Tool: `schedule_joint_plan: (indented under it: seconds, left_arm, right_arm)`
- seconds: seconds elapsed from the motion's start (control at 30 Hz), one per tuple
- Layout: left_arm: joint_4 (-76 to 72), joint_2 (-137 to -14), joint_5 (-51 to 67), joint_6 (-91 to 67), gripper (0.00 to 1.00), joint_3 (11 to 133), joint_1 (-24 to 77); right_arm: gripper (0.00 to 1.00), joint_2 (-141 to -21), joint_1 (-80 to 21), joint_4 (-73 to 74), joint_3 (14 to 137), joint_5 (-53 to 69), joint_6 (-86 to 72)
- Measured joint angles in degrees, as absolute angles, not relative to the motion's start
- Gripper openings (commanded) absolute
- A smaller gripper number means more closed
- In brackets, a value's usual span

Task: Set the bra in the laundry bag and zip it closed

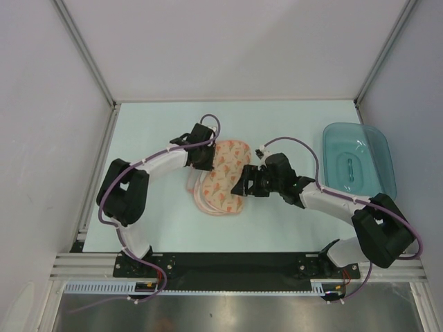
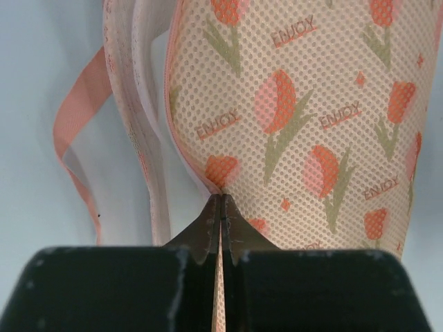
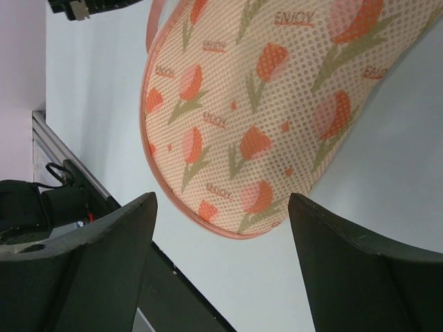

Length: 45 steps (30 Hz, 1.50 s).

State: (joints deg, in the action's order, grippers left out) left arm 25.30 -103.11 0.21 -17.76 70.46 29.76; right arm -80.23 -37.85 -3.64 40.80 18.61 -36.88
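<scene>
The pale table (image 1: 277,124) carries everything. The translucent teal tray (image 1: 383,155) sits well apart from the right gripper (image 1: 246,184), off to its right and beyond its arm. The laundry bag (image 1: 225,178) lies flat between the two grippers: its left edge is at the left gripper (image 1: 203,156), and its right edge is just in front of the right gripper's tips.

The left gripper is clenched. Its wrist view shows the two fingers (image 2: 208,232) pressed together with a fold of the tulip-printed mesh gathered right at their tips, so it is grasping the laundry bag. To the left of that pinch the bag's layered pink edges stand apart a little, and a thin pink loop (image 2: 69,117) curls out past them.

The right gripper is released – its jaws are spread wide, holding nothing, with the bag's rounded, pink-trimmed lobe just ahead of the gap.

Whether the bra is inside the bag cannot be told.
</scene>
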Motion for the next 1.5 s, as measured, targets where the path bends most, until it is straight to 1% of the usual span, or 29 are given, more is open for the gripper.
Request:
schedule_joint_plan:
  seconds: [0.17,0.47,0.9,1.1,1.37,1.5]
  left_arm:
    - [26.3,-102.3,0.8,-17.7,0.00,70.9,29.9]
    - [28.5,-95.4,0.6,-16.9,0.00,70.9,29.6]
    - [30.2,-96.9,0.6,-13.8,0.00,69.7,22.5]
    - [30.2,-99.9,0.6,-12.9,0.00,69.7,22.0]
    - [30.8,-103.4,-0.5,-12.4,0.00,69.7,21.5]
    - [30.8,-103.4,-1.7,-12.3,0.00,69.7,21.3]
  right_arm:
    - [0.82,-80.2,-37.0,-3.7,39.7,18.4,-37.1]
    - [0.83,-82.4,-33.0,-8.5,36.4,21.5,-39.6]
    - [0.83,-90.5,-32.6,-18.6,36.1,27.1,-44.4]
    - [0.83,-94.7,-32.5,-22.5,36.3,29.3,-45.8]
    - [0.79,-103.2,-32.0,-31.4,39.9,35.0,-49.6]
    - [0.74,-108.2,-31.9,-38.0,41.5,37.6,-52.8]
